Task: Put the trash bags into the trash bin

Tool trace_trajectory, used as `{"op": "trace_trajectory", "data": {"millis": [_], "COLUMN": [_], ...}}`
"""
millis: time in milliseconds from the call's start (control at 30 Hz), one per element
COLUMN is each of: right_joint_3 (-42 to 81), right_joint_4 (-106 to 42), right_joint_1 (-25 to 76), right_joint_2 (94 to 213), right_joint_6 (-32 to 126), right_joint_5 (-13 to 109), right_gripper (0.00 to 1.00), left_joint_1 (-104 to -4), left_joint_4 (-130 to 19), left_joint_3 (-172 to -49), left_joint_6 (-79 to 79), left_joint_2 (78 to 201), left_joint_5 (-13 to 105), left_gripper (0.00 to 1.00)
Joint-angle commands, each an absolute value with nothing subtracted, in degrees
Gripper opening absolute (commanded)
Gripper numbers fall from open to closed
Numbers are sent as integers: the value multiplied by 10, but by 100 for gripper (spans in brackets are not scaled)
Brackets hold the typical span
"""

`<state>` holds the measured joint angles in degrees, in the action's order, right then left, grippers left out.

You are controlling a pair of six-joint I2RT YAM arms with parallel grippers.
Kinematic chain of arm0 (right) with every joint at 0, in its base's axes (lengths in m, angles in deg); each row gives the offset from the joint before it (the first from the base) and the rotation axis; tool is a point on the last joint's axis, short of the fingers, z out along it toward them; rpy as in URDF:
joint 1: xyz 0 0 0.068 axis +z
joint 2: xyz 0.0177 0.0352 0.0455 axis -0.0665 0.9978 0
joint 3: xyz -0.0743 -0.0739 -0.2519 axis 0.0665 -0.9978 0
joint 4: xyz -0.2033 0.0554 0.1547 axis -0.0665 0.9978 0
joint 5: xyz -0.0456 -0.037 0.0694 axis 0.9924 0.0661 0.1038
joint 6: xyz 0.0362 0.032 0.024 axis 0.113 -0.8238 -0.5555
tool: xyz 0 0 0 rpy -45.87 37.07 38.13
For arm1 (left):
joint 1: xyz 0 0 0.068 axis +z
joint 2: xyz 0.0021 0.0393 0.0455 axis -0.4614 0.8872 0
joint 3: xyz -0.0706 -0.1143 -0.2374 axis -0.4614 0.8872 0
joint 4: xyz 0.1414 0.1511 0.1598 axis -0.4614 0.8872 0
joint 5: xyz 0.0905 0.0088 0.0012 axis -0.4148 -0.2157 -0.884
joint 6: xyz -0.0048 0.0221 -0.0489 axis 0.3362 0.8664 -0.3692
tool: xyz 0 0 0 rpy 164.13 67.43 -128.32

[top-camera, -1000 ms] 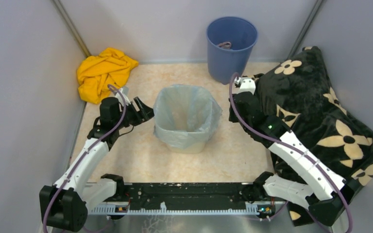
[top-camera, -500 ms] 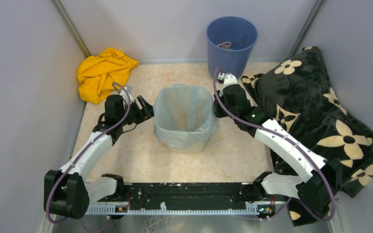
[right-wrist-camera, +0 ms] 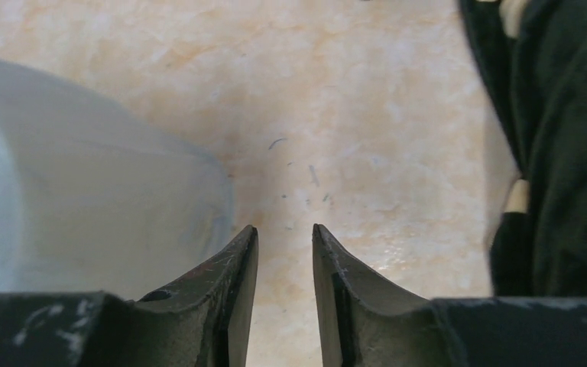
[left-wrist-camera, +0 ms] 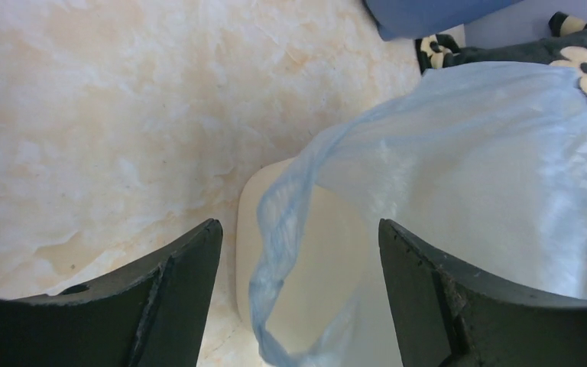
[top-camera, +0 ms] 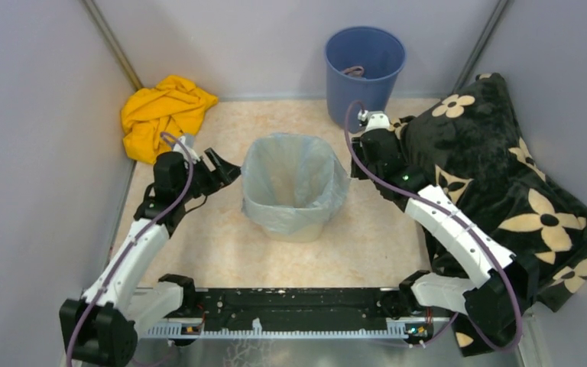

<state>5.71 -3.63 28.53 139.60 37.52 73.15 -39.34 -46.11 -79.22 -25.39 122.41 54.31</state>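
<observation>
The cream trash bin [top-camera: 309,232] stands in the middle of the floor. A pale-blue trash bag [top-camera: 264,191] lines it and drapes over its rim. My left gripper [top-camera: 225,172] sits just left of the rim and is open. In the left wrist view a twisted edge of the bag [left-wrist-camera: 275,260] hangs loose between its wide fingers [left-wrist-camera: 176,283], in front of the bin's wall [left-wrist-camera: 329,252]. My right gripper [top-camera: 355,164] hovers by the bin's right side. Its jaws [right-wrist-camera: 284,229] stand a little apart with only floor between them, and the bag [right-wrist-camera: 84,206] lies to their left.
A round blue bucket [top-camera: 363,84] stands at the back wall. A yellow cloth [top-camera: 160,115] lies in the back left corner. A black blanket with cream flowers [top-camera: 504,183] fills the right side, close behind my right arm. Grey walls enclose the floor.
My right gripper moved a little way to the bin's right rim, then drew back slightly with its jaws parting. My left gripper stayed by the left rim and opened a little wider.
</observation>
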Motion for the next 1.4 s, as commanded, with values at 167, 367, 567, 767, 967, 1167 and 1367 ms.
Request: {"op": "trace_trajectory", "data": {"millis": [167,367,567,767,967,1167,1367], "right_joint_3": [143,183,230,264,288,305,333], "right_joint_4": [-84,-121,-132,-139,-140,-145,-140], "right_joint_1": [179,178,178,167,146,128,128], "right_joint_2": [1460,1522,1598,1642,1667,1710,1763], "right_joint_6": [378,382,404,408,404,394,386], "right_joint_5": [651,597,544,490,441,358,280], "right_gripper": [34,36,38,51,61,63,66], "left_joint_1": [-394,-394,-394,-394,-394,-394,-394], "left_joint_4": [-350,-292,-200,-167,-167,-190,-192], "left_joint_3": [-790,-775,-772,-748,-738,-714,-707], "left_joint_6": [-254,-285,-286,-298,-308,-321,-333], "left_joint_2": [1063,1000,924,890,879,882,878], "left_joint_5": [527,599,621,654,671,702,720], "left_gripper": [79,78,79,88,99,99,99]}}
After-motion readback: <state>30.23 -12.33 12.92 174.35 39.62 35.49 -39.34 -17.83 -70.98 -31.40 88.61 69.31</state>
